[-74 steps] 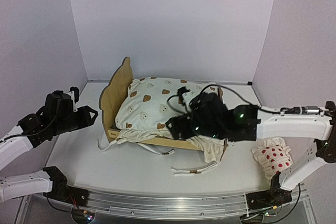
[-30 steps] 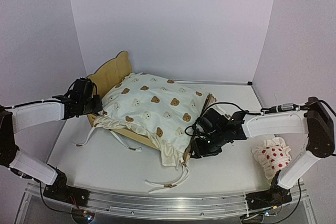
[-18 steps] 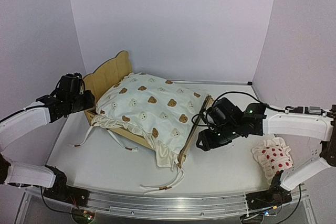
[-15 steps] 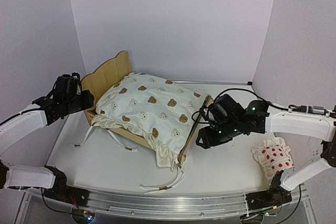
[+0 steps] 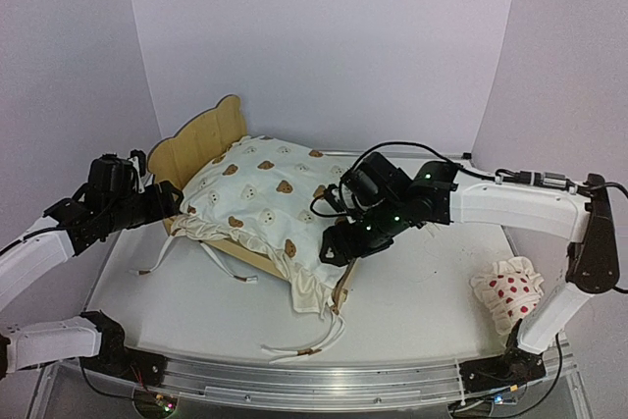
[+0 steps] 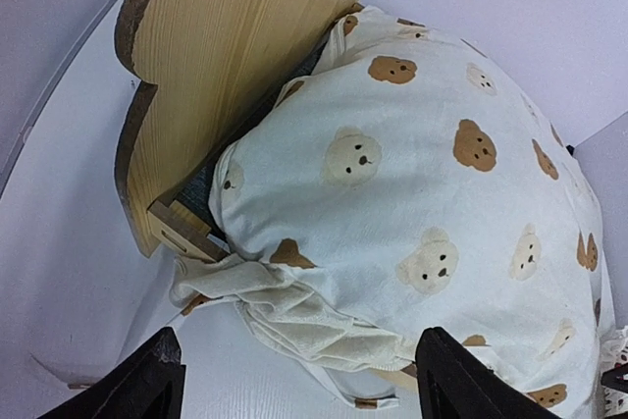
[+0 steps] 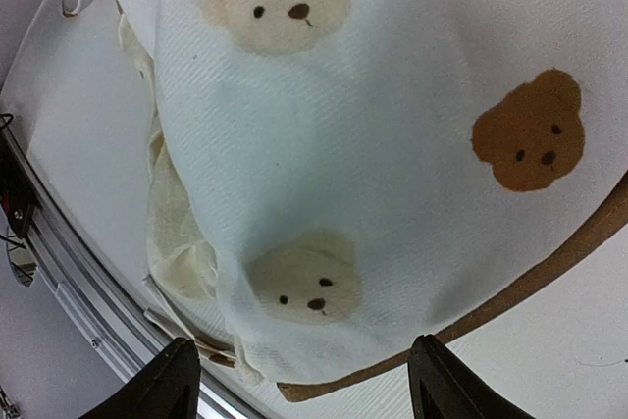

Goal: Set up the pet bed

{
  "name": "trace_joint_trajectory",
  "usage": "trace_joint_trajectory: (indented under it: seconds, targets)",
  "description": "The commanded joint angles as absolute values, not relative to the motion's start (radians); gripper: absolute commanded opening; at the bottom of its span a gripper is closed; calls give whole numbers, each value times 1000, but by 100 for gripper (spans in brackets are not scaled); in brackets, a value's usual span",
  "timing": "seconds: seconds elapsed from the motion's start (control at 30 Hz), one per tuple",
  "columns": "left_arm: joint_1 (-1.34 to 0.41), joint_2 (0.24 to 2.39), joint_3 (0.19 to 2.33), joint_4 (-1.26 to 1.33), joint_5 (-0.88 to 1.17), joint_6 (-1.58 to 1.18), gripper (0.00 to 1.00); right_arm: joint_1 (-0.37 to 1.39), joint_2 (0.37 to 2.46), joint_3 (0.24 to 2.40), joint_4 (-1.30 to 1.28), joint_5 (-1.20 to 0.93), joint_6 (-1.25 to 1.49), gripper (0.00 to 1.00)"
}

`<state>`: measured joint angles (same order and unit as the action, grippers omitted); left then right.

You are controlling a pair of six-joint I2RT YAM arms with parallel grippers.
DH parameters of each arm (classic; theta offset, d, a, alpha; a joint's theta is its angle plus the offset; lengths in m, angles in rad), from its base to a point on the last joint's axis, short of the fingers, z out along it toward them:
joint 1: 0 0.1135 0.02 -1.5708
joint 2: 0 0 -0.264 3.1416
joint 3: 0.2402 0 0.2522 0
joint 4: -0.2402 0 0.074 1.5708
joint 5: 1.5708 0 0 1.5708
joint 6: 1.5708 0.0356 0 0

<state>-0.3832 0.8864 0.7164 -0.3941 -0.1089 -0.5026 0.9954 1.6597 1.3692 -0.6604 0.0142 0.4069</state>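
Both pairs of jaws stand wide apart with nothing between them. The left gripper (image 6: 297, 340) is released and points at the head end of the pet bed (image 6: 226, 56), near its corner but apart from it. The right gripper (image 7: 301, 345) is also spread and sits low over the foot end of the cream bear-print cushion (image 7: 373, 125); whether its fingers (image 7: 172, 385) touch the fabric I cannot tell.

The pet bed (image 5: 201, 144) stands on the table (image 5: 422, 291), left of centre, set at an angle: its bear-ear headboard is upright at the back left and its foot end points to the front right. The cushion (image 5: 275, 198) lies puffed in the frame and spills over the near rail, and its ties (image 5: 304, 345) trail onto the table. A red-dotted pillow (image 5: 510, 291) lies well apart at the right edge, near the right arm's base
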Motion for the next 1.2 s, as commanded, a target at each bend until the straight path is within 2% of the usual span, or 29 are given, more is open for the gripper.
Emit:
trace_joint_trajectory:
  seconds: [0.0, 0.2, 0.3, 0.37, 0.5, 0.57, 0.87, 1.17]
  targets:
    - [-383, 850, 711, -401, -72, -511, 83, 1014, 1729, 1445, -713, 66, 386, 73]
    - [-383, 840, 705, -402, -63, -511, 84, 1042, 1800, 1477, -719, 104, 383, 67]
    - [-383, 839, 702, -402, -62, -511, 83, 1054, 1831, 1495, -719, 111, 378, 57]
    - [-383, 838, 700, -402, -62, -509, 83, 1059, 1848, 1507, -719, 119, 374, 45]
    - [-384, 833, 696, -395, -46, -499, 82, 1062, 1857, 1532, -719, 130, 368, 12]
    - [-384, 830, 696, -383, -24, -489, 79, 1062, 1853, 1553, -719, 131, 361, 1]
    - [-397, 843, 731, -285, 230, -429, 70, 1061, 1830, 1802, -820, 232, 283, 0]
    - [-607, 923, 772, -195, 290, -366, 59, 1060, 1827, 1947, -872, 305, 226, 0]
